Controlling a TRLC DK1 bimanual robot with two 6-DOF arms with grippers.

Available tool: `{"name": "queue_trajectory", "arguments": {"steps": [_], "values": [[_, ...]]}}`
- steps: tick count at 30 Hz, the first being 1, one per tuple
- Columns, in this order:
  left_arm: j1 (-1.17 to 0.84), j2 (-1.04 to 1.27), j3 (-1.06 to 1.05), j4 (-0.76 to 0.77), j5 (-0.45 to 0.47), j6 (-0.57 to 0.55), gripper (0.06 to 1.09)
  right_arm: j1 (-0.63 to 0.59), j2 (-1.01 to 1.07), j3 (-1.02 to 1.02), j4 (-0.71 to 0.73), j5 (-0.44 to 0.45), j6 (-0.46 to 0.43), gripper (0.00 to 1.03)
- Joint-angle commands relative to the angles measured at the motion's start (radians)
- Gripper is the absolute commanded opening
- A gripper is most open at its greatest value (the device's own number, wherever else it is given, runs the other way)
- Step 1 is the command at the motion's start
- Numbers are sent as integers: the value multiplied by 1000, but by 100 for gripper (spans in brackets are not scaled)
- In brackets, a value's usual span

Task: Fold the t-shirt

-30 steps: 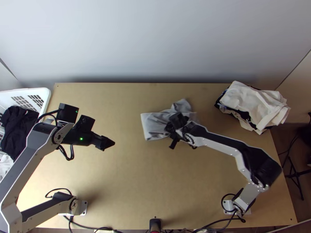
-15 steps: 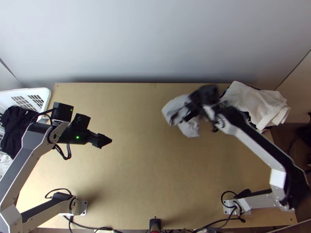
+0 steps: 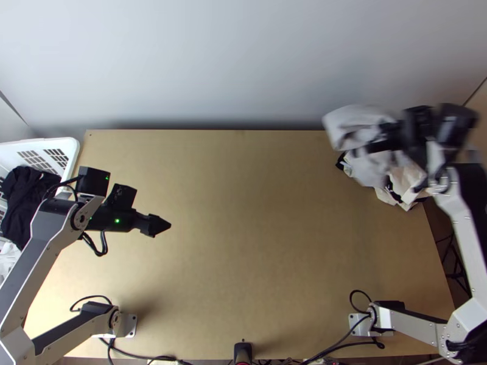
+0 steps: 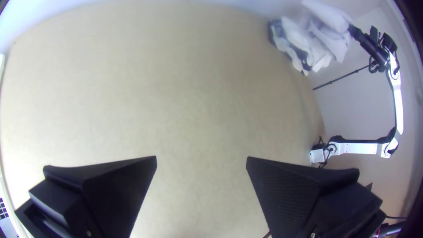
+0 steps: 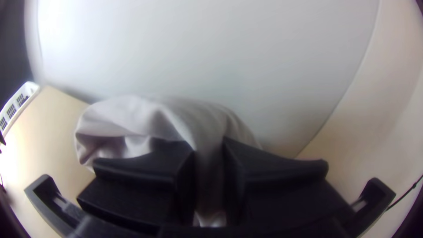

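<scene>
A: What was the condition of the t-shirt (image 3: 353, 118)?
B: Light grey, bunched, with a gathered section clamped between the fingers of the right gripper (image 3: 374, 139).
A: Position?
B: Held at the clothes pile (image 3: 403, 187), far right on the bench (image 3: 243, 243); contact indeterminate.

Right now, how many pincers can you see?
2: the left pincer, open, over the left of the table; the right pincer, closed on grey cloth, at the clothes pile.
</scene>
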Motion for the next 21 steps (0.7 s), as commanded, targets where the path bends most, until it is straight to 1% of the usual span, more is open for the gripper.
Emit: {"name": "queue_trajectory", "arguments": {"steps": [1, 3, 4, 7, 10, 13, 15, 21], "values": [[21, -16, -54, 0, -1, 26, 104, -343, -7, 89, -13, -172, -37, 3], [24, -15, -65, 1, -1, 32, 104, -404, 35, 121, -13, -206, -66, 3], [25, -13, -67, 1, -1, 35, 104, -418, 65, 138, -13, -208, -83, 3], [30, -10, -70, 0, -1, 40, 104, -429, 144, 152, 17, -209, -135, 3], [51, -11, -70, -6, -1, 49, 104, -417, 236, 154, 51, -209, -137, 3], [90, -16, -73, -37, -1, 81, 104, -380, 338, 155, 85, -208, -123, 3], [130, -22, -76, -62, -1, 116, 104, -340, 397, 160, 89, -200, -97, 3], [238, -30, -79, -106, -1, 204, 104, -216, 494, 146, 106, -139, -9, 3]]}}
